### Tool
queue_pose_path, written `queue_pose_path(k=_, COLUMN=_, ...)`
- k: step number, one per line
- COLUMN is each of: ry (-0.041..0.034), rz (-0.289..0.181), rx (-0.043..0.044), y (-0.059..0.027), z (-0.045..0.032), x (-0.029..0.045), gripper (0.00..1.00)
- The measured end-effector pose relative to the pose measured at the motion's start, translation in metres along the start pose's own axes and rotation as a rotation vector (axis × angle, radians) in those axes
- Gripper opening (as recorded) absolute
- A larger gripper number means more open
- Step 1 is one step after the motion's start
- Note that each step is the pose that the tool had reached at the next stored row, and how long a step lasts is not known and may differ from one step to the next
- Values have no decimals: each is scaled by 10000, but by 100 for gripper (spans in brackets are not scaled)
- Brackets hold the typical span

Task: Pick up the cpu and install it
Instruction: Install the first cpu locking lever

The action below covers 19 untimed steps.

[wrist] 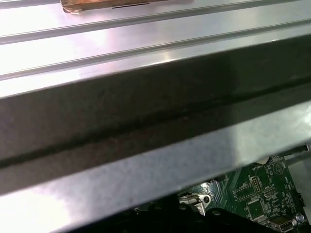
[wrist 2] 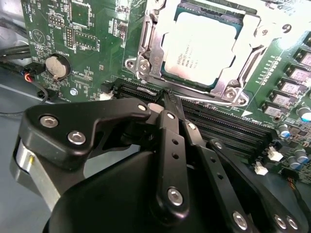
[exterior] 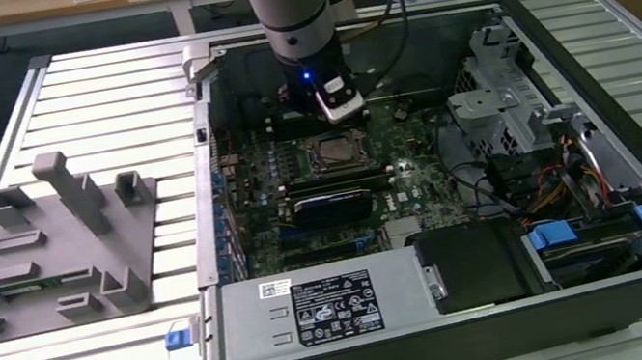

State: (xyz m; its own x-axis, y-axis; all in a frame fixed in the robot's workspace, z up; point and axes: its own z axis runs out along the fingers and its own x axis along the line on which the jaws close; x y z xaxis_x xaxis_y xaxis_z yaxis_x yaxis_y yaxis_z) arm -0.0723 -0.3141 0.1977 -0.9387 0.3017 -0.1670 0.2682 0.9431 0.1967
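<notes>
The cpu [wrist 2: 201, 46], a shiny silver square, lies flat in its socket on the green motherboard [wrist 2: 97, 43], with the metal socket frame [wrist 2: 146, 46] around it. In the exterior view the cpu [exterior: 331, 151] sits in the middle of the open computer case. My gripper [wrist 2: 166, 99] hangs just beside the socket, over the black memory slots [wrist 2: 223, 128]. Its black fingers [wrist 2: 170, 141] are pressed together with nothing between them. The arm [exterior: 292, 9] reaches down into the case from the far side.
A grey plastic fixture block [exterior: 58, 248] stands on the slatted table at the exterior view's left. Inside the case are a power supply [exterior: 316, 308], a drive cage [exterior: 499, 106] and cables [exterior: 545, 191]. The case's metal wall [wrist: 146, 121] is close in the first wrist view.
</notes>
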Motion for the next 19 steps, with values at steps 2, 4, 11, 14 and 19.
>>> queue_pose_path(k=2, ry=-23, rz=2, rx=31, y=-1, z=6, x=1, gripper=11)
queue_pose_path(k=4, ry=-51, rz=1, rx=63, y=-3, z=13, x=2, gripper=11)
queue_pose_path(k=11, ry=-153, rz=-4, rx=142, y=-6, z=29, x=5, gripper=11)
queue_pose_path(k=14, ry=-181, rz=-4, rx=152, y=-8, z=35, x=6, gripper=11)
queue_pose_path(k=19, ry=-203, rz=-2, rx=152, y=-10, z=41, x=7, gripper=11)
